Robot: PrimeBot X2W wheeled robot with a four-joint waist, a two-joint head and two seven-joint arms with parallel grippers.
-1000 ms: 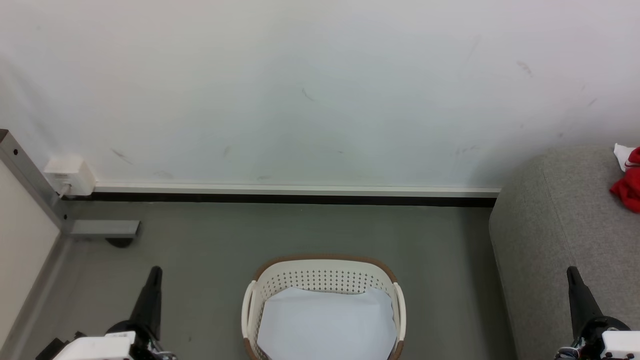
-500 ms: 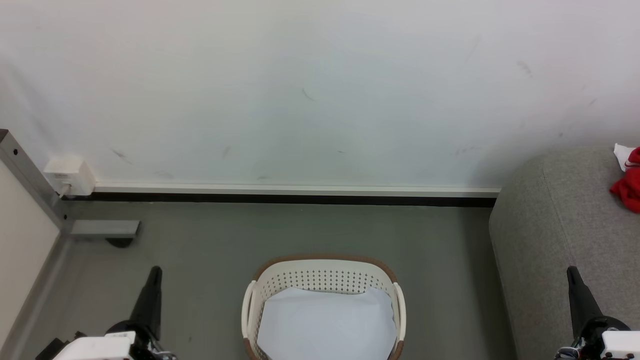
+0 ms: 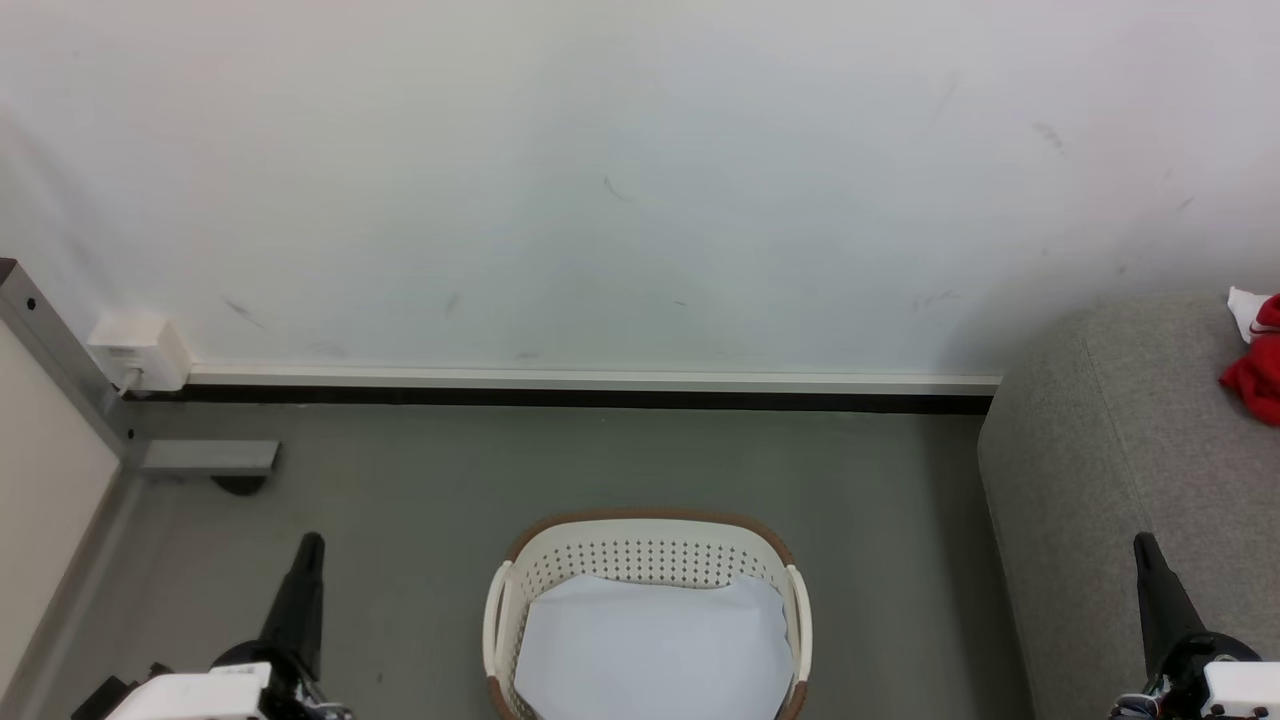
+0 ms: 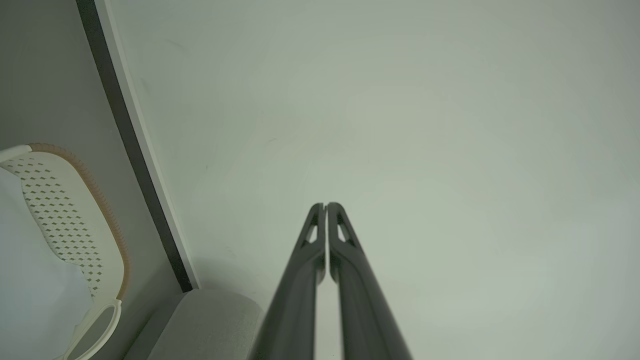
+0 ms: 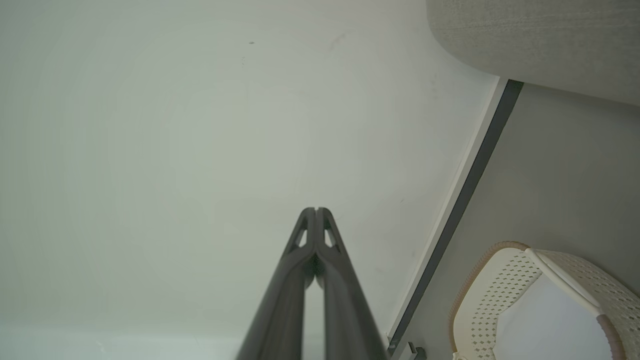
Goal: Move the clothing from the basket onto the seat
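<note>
The red clothing lies bunched on the grey seat at the far right edge of the head view, cut off by the frame. On the floor at bottom centre stands the white basket with a brown rim; a plain white cloth lines its inside. My left gripper points up at lower left, shut and holding nothing, well left of the basket. My right gripper is shut and bare at lower right, in front of the seat. Both wrist views show the fingertips together: left gripper, right gripper.
A white wall with a black-and-white skirting runs behind the grey floor. A white socket box and a grey metal post with a foot stand at the left. Open floor lies between basket and wall.
</note>
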